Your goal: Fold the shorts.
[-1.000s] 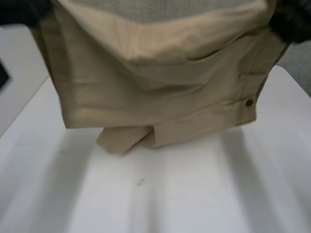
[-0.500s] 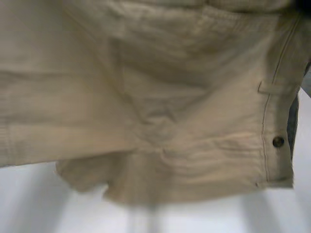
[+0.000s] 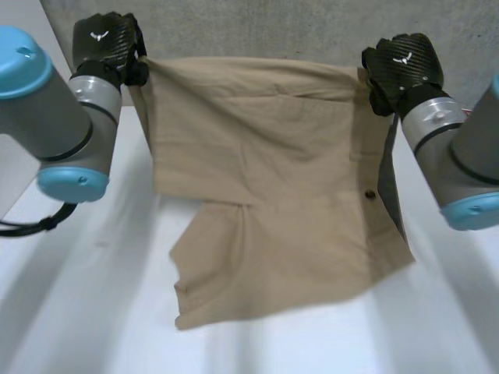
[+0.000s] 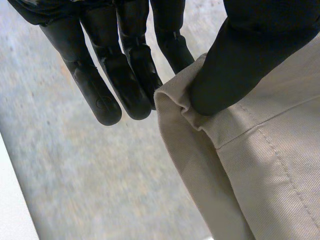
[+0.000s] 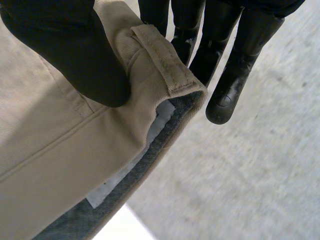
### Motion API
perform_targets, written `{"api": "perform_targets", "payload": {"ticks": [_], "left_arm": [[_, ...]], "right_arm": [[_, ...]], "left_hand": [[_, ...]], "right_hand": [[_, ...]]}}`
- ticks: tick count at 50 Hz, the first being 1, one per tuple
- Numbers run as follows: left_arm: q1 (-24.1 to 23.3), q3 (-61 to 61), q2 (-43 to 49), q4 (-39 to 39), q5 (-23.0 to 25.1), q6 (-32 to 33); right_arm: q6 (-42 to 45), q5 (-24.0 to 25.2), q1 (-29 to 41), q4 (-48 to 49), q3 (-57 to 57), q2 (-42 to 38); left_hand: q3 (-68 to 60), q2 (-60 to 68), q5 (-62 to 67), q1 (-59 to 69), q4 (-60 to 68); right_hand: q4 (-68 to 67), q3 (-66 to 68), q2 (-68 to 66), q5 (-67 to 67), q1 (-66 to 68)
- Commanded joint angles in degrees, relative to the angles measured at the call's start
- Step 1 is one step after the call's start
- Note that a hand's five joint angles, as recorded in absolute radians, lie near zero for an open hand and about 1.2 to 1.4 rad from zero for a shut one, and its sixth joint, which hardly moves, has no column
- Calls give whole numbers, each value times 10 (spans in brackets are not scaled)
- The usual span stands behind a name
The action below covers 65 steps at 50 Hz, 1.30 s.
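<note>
Left robot hand [image 3: 107, 43], upper left of frame, pinches one top corner of the shorts [image 3: 265, 179], thumb against fingers. Right robot hand [image 3: 401, 68], upper right, pinches the waistband corner the same way. Held edge runs straight across between them, cloth hanging toward lower centre, hem apparently reaching the worktop [image 3: 86, 312].

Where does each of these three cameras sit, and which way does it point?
Head view: between and behind the arms, looking down at the white table; left hand and right hand hold the tan shorts by two corners.
Left wrist view: on the left wrist, looking along its palm; fingers and thumb pinch a corner.
Right wrist view: on the right wrist, likewise; thumb pinches the waistband beside a belt loop.
Shared: every view shows the shorts.
</note>
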<state>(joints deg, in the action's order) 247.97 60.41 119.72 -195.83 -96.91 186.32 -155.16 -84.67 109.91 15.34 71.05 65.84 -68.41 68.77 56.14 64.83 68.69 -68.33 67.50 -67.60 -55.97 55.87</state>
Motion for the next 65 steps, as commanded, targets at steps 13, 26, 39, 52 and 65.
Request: {"api": "perform_targets", "payload": {"ticks": [13,26,39,52,65], "left_arm": [[-11,-44,138,-154,39,30],[-14,166,-36,-114,32,31],[-54,410,-171,-29,35,29],[-102,467,-171,59,30,18],[-98,466,-173,60,30,17]], "right_arm": [[52,-26,23,77,-23,-104],[53,14,13,-18,111,20],[51,102,-26,-109,187,48],[-30,195,-35,-174,73,-97],[-39,147,-33,-232,-99,-229]], "left_hand": [[584,-588,-561,-548,-587],[572,-575,-549,-536,-575],[530,-533,-507,-494,-533],[536,-540,-514,-501,-539],[542,-545,-519,-506,-544]], "right_hand": [[583,-575,576,560,-459],[583,-575,576,560,-459],[380,-371,373,356,-255],[46,-38,39,22,79],[239,-231,232,215,-114]]}}
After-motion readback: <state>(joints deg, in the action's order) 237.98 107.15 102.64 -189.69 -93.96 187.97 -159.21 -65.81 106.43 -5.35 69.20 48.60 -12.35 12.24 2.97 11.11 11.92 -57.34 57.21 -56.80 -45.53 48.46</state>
